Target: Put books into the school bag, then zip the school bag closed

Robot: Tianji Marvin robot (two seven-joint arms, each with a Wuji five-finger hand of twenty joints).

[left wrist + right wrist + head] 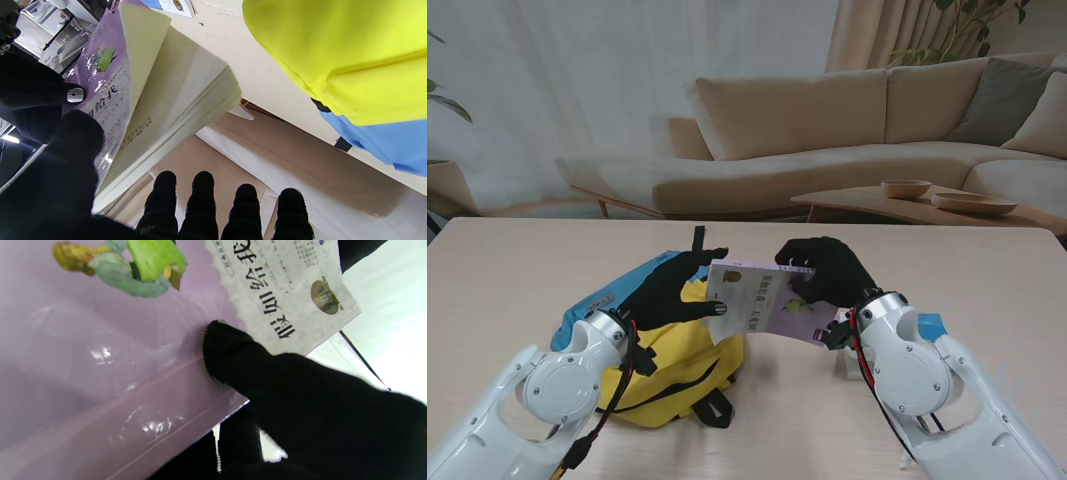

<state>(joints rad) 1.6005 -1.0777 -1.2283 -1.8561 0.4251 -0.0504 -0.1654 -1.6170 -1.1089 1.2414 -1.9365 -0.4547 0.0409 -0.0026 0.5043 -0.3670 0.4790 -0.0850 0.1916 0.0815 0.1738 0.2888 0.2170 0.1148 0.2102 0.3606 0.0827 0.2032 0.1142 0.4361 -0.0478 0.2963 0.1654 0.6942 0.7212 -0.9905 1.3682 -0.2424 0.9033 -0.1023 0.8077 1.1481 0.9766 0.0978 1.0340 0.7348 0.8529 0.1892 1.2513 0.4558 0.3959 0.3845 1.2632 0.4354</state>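
A yellow and blue school bag point(667, 385) lies on the table at my left, partly under my left arm; its yellow cloth point(333, 50) fills one side of the left wrist view. A book point(762, 300) with a purple and white cover hangs tilted above the table between both hands, next to the bag. My left hand point(667, 290) grips its left edge, thumb on the cover and fingers point(227, 213) beneath the fanned pages point(186, 90). My right hand point(827, 270) grips the right edge, a fingertip point(227, 353) pressed on the purple cover point(100, 340). The bag's opening is hidden.
A second book with a blue cover point(930, 325) lies on the table beside my right forearm. The bag's black straps point(712, 405) trail toward me. Beyond the table's far edge stand a beige sofa point(827, 130) and a low table with bowls point(907, 187).
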